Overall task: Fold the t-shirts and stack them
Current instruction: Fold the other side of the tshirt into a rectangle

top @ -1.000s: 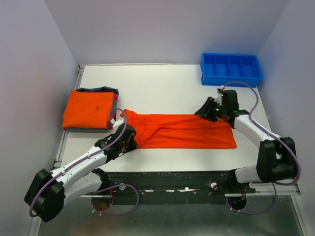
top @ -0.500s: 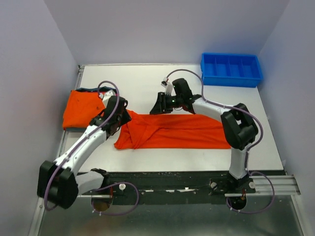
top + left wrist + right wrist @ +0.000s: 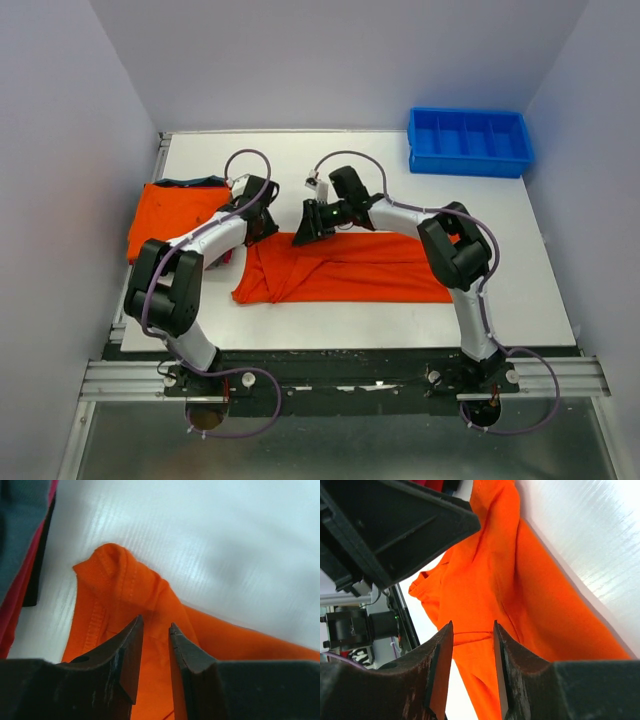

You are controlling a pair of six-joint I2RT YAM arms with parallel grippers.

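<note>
already done: a pile of folded t-shirts point(image 3: 178, 222) sits at the left of the table point(image 3: 330, 160), orange on top, teal and pink edges under it
on the go: one more orange shirt point(image 3: 360, 272) lies in the middle as a long strip, so we think it is folded the long way only
left to do: we think the strip must be folded short, then put on the pile
left gripper point(image 3: 262, 222): over the strip's far left corner, next to the pile; its jaws have a small gap and a bump of cloth runs up to it, so we cannot tell if it pinches
right gripper point(image 3: 304, 230): just beside the left one, over the strip's far edge; its jaws stand apart and the cloth under them looks flat, not held
only the top view shows: the whole pile, the whole strip, and the blue bin point(image 3: 468, 142) in the far right corner
only the wrist views show: the gaps between the jaws and the stitching up close; the right wrist also sees a dark part of the left arm close by
</note>
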